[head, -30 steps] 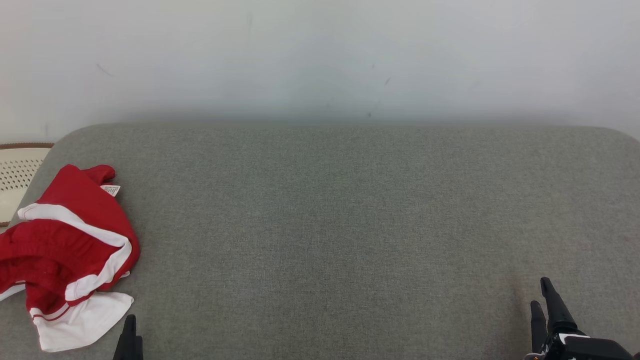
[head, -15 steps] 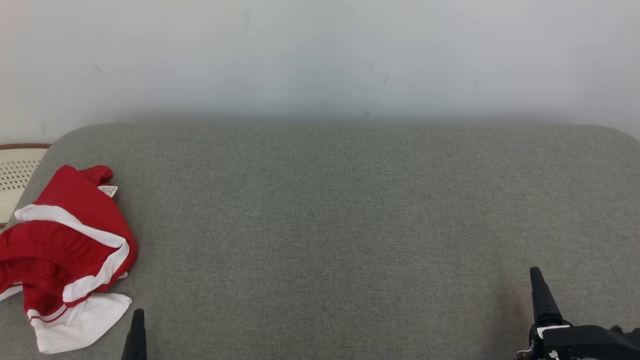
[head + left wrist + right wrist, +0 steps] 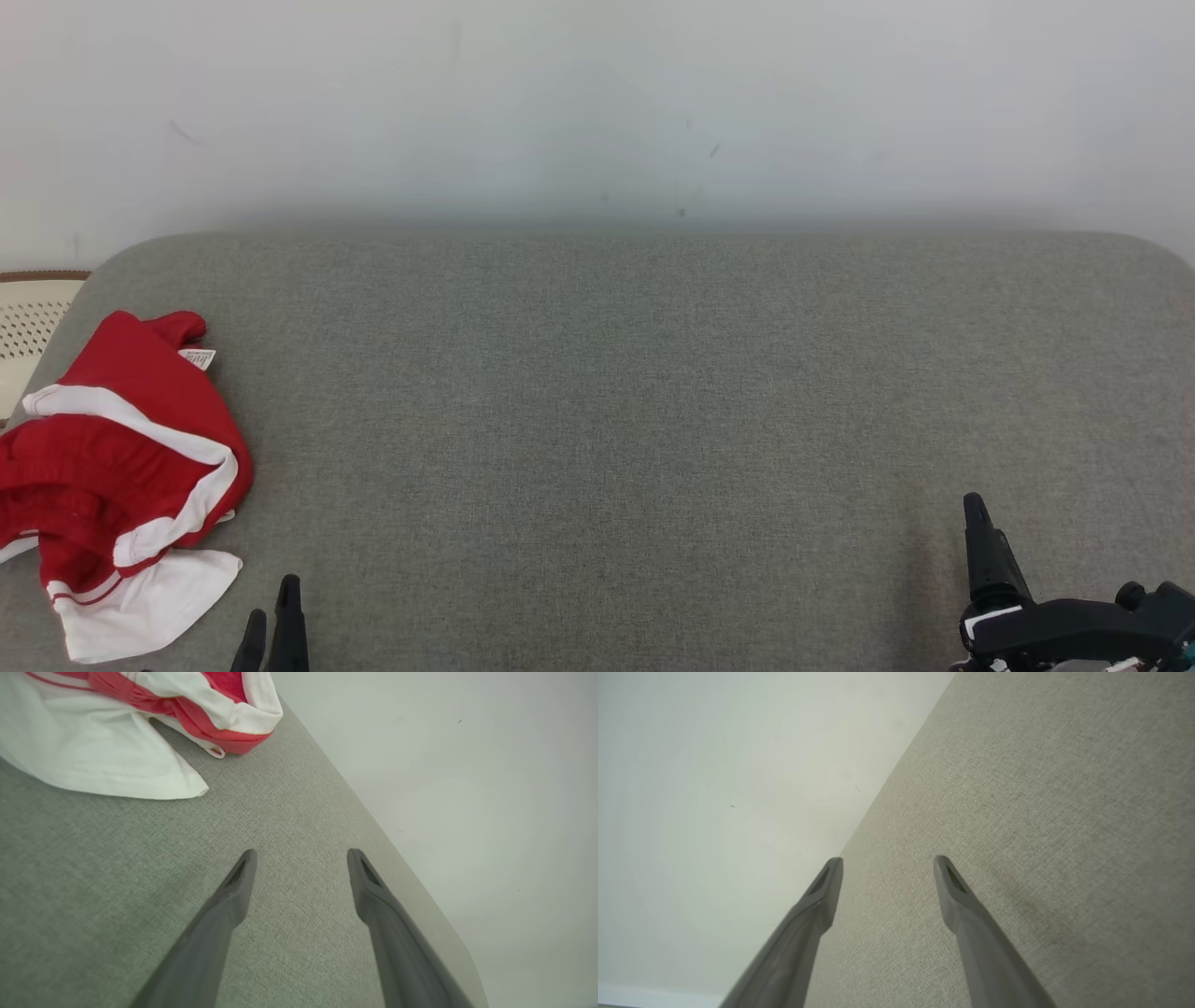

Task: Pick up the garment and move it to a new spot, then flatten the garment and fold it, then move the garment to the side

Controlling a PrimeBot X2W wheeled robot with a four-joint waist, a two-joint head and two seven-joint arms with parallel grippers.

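The garment (image 3: 112, 467), red with white bands and a white panel, lies crumpled at the left end of the grey padded surface (image 3: 653, 420). My left gripper (image 3: 274, 611) pokes up at the bottom edge, just right of the garment's white corner and apart from it. In the left wrist view the garment (image 3: 117, 728) lies up and to the left of my left gripper (image 3: 301, 856), whose open fingers hold nothing. My right gripper (image 3: 976, 523) hangs low at the far right, turned edge-on. In the right wrist view my right gripper (image 3: 887, 863) is open over bare fabric.
A pale wall (image 3: 597, 112) rises right behind the padded surface. A cream perforated object with a brown rim (image 3: 28, 317) sits beyond the surface's left end. Bare grey fabric spans the middle and right.
The left gripper has shifted right. The right gripper has moved left and a little further in, turning edge-on. The garment lies as before.
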